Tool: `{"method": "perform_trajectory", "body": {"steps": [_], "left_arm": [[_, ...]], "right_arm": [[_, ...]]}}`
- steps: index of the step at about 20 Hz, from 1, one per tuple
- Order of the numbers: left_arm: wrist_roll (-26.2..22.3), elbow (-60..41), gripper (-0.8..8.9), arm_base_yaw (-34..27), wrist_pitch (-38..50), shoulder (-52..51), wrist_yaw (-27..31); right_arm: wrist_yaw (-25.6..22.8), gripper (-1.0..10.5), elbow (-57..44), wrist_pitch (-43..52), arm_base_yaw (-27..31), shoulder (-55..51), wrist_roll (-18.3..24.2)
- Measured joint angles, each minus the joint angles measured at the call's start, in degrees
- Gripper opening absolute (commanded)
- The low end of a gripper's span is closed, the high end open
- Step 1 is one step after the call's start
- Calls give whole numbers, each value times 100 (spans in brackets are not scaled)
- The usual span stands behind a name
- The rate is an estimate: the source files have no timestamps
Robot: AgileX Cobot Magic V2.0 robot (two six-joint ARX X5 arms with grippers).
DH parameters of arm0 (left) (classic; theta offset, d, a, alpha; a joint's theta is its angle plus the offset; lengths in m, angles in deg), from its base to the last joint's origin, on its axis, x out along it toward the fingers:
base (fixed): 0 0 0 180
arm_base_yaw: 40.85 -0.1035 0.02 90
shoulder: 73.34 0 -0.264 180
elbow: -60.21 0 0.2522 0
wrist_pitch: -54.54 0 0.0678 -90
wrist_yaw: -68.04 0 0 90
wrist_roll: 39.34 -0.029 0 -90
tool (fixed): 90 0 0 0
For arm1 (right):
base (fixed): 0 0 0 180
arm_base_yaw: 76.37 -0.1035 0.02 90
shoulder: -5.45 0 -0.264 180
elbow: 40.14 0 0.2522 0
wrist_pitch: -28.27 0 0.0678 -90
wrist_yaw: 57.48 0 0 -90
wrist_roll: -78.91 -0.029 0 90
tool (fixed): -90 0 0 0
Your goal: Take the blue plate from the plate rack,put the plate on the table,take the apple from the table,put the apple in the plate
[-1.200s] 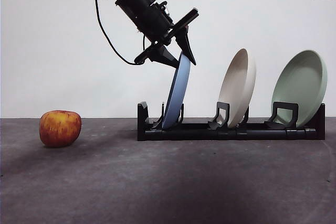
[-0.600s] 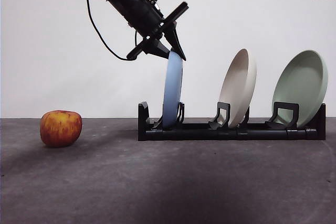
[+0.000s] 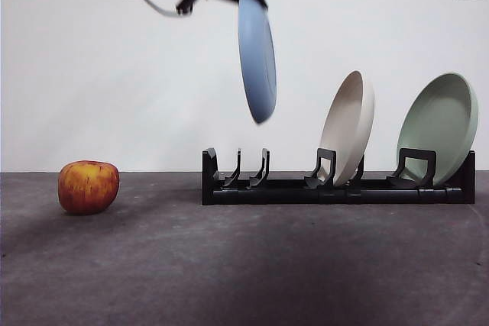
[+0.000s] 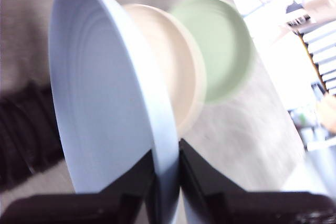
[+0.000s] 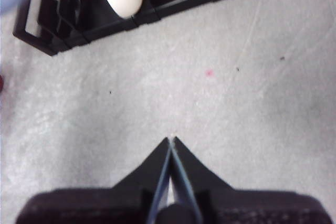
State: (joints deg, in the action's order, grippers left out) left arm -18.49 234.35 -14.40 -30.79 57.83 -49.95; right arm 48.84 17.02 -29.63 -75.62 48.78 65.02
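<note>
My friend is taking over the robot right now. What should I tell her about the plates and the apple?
Left gripper: shut on the blue plate, which hangs in the air above the plate rack.
Right gripper: shut, empty, waiting over the table.
Apple: on the table, apart from the rack.
Done: the plate is out of its slot.
Left: set the plate on the table, then put the apple in it.
</note>
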Motion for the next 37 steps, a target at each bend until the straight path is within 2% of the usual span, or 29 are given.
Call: {"method": "perform_trajectory", "body": {"steps": [2,3,8,12,14,16,18,23,28,31,33,37], "left_arm": [[-201,470,17,87,-450,-31,13],[-278,627,-12,146,-455,-55,-46],[-728,656,-8,496,-461,-691,98],[-1115,658,-7,1154,-463,-1567,767],[-1360,540,-7,1596,-463,-2015,1504],[-1611,-87,-8,2090,-463,-2599,2332],[-1698,-1047,-8,2472,-463,-3211,2636],[-1510,-3484,-8,3287,-466,-4301,3786],[-1217,-5604,-8,3904,-466,-4240,4802],[-1213,-6450,-8,4000,-466,-3880,5488],[-1226,-6896,-8,3998,-299,-3556,5576],[-1532,-7962,-8,4011,1338,-3180,5143]], "right_arm": [[0,-1,0,-50,0,0,0],[0,-1,0,-92,0,-2,0],[66,-1,0,-291,0,2,0],[66,-1,0,-404,0,2,0],[66,-1,0,-409,0,2,0],[66,-1,0,-409,0,2,0],[66,-1,0,-404,0,2,0],[66,-1,0,-407,0,2,0],[68,-1,0,-402,0,2,0],[66,-1,0,-402,0,4,0],[68,-1,0,-396,0,2,0],[66,-1,0,-398,0,2,0]]}}
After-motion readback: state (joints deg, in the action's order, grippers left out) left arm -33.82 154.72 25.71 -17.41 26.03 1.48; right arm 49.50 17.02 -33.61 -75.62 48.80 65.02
